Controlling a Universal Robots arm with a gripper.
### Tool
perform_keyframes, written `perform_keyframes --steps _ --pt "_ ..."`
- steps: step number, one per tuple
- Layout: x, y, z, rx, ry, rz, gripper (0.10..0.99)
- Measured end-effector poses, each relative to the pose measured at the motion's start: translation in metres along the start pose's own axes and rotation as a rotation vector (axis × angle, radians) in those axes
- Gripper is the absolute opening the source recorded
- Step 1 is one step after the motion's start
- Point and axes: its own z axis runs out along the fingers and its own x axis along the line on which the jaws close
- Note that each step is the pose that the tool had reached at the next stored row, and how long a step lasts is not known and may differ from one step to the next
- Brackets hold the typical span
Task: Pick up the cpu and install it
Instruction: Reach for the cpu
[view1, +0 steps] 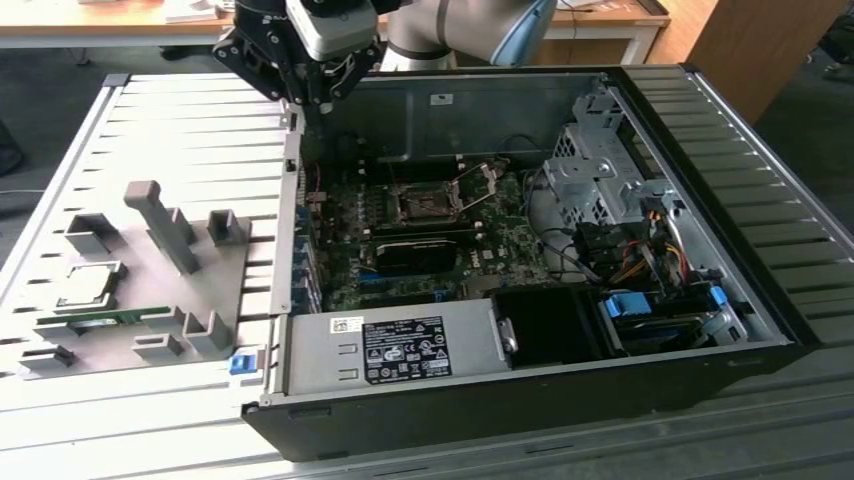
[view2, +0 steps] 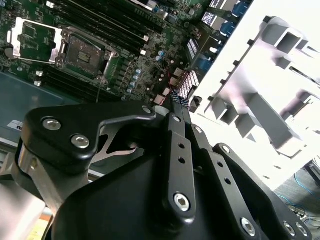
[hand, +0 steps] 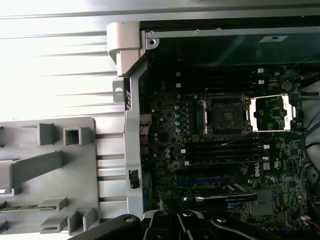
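The gripper (view1: 310, 98) is held above the side wall (view1: 286, 200) of the computer case, at the exterior view's left, with its fingertips pressed together on nothing. The cpu (view1: 83, 285) is seen well apart from it, laid flat on the grey fixture plate (view1: 251, 268) with its silver top upward. It is hemmed in by blocks (view1: 94, 232) but open above. Because the chip is square, no long axis is shown, and its edges are lined up with the plate's.
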Motion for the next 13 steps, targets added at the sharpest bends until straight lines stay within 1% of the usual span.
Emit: perform_keyframes --steps 13 --pt "0.0037 -0.0003 0.0005 0.0 0.0 0.0 0.106"
